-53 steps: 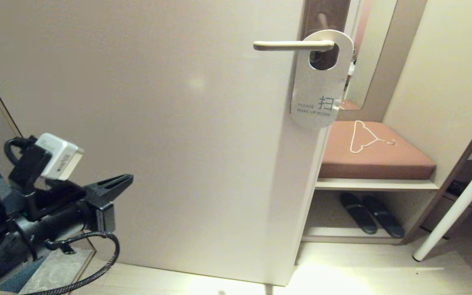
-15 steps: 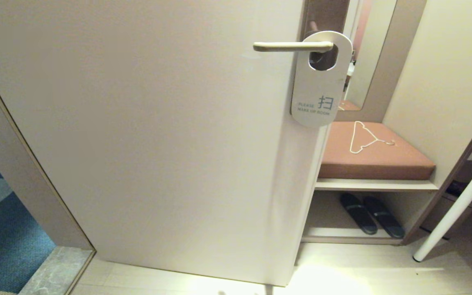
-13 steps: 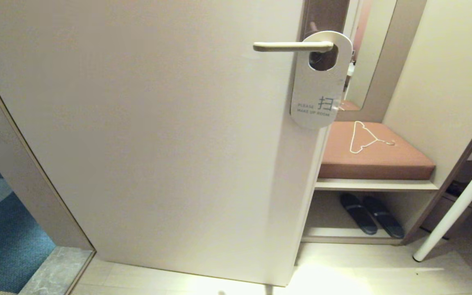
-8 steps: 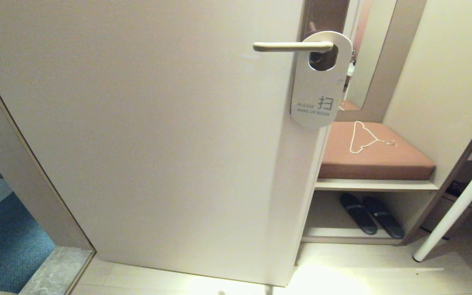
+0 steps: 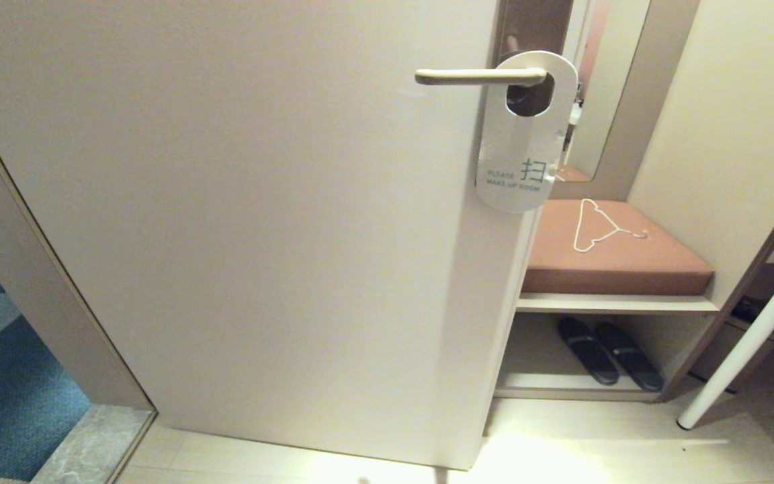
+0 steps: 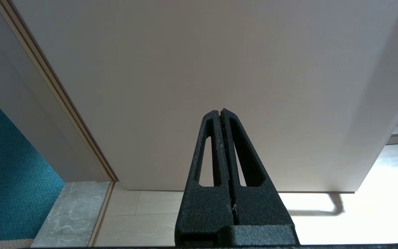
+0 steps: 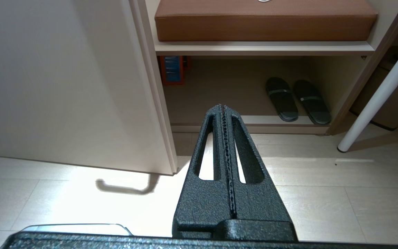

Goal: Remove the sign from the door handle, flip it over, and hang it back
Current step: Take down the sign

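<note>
The sign (image 5: 520,144) hangs by its oval hole on the beige door handle (image 5: 478,76), high on the door's right edge in the head view. Its white "PLEASE MAKE UP ROOM" side faces me. Neither arm shows in the head view. My left gripper (image 6: 219,111) is shut and empty, low down, pointing at the bare lower part of the door (image 6: 202,69). My right gripper (image 7: 221,105) is shut and empty, low down, pointing at the floor by the door's lower edge and the shelf. The sign and handle show in neither wrist view.
Right of the door (image 5: 259,222) is a bench with a brown cushion (image 5: 609,259) and a thin white wire hanger (image 5: 595,225) on it. Dark slippers (image 5: 609,359) lie on the shelf below. A white table leg (image 5: 750,339) slants at far right. Blue carpet (image 5: 4,396) lies left.
The left arm, which stood at the lower left of the head view 3.5 s ago, has dropped out of that view. The sign sways very slightly on the handle.
</note>
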